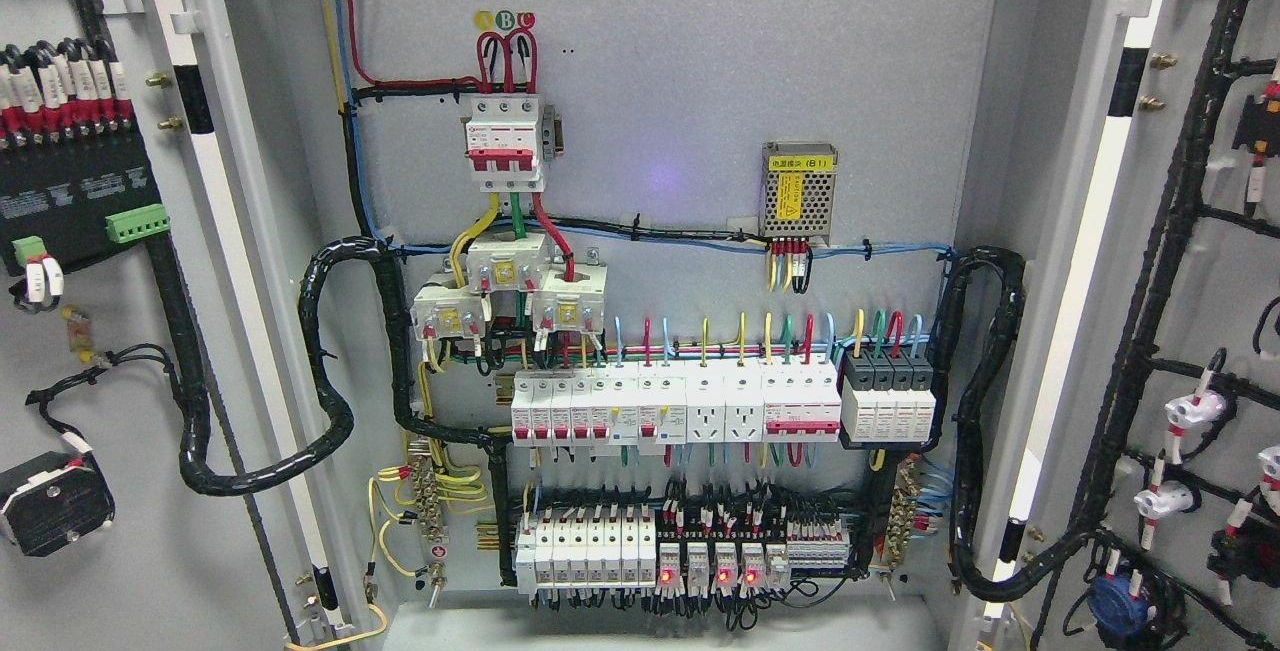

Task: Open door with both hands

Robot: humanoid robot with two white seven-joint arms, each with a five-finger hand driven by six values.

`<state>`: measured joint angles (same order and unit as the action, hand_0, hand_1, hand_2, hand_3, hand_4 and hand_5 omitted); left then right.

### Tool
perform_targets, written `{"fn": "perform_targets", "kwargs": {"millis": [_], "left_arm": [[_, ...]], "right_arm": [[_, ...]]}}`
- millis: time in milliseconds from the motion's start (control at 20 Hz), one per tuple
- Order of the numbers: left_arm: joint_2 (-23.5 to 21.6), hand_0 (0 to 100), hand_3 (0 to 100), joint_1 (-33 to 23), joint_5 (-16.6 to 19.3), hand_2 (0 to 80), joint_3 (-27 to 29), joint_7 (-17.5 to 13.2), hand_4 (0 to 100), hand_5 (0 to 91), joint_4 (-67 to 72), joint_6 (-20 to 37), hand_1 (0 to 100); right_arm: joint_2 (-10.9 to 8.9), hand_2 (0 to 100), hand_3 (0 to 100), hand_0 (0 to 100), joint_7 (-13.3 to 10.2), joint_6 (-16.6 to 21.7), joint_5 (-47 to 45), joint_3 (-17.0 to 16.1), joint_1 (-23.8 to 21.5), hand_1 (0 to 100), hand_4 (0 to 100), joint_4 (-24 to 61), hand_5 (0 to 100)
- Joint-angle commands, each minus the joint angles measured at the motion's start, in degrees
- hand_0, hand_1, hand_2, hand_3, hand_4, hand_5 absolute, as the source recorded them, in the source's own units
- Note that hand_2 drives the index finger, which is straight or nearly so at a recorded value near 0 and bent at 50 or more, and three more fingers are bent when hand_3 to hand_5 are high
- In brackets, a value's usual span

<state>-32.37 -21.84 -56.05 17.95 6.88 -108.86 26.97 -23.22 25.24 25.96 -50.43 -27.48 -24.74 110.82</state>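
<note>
The cabinet stands with two doors swung wide: the left door [90,331] and the right door [1200,331] flank the back panel [680,91]. On that panel, one red three-pole breaker [505,143] sits above two rows of breakers [680,411]; one meshed power supply [797,189] lies right of it. Three red lamps [706,576] glow along the bottom row. No robot hand shows, so its state cannot be told.

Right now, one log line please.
doors: left door open, right door open | hands: not in view | cabinet: wiring exposed
</note>
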Motion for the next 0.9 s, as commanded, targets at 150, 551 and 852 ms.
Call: {"fn": "perform_targets", "kwargs": {"millis": [150,551,852], "left_arm": [[-1.55,0,0,0.4,-2.57,0.0,2.09,0.06,0,0.0,4.36,-0.33,0],[-2.26,0,0,0.49,-4.06,0.0,3.14,0.06,0,0.0,4.97,-0.33,0],[-2.52,0,0,0.49,-4.15,0.0,3.67,0.06,0,0.0,4.8,-0.33,0]], "right_arm": [[-0.16,0,0,19,0.25,0.41,-0.02,-0.29,-0.05,0,0,-0.34,0],[-0.24,0,0,19,0.51,2.33,-0.11,0.06,-0.22,0,0,0.89,0],[-2.17,0,0,19,0.52,3.75,-0.29,2.6,-1.01,0,0,2.03,0]]}}
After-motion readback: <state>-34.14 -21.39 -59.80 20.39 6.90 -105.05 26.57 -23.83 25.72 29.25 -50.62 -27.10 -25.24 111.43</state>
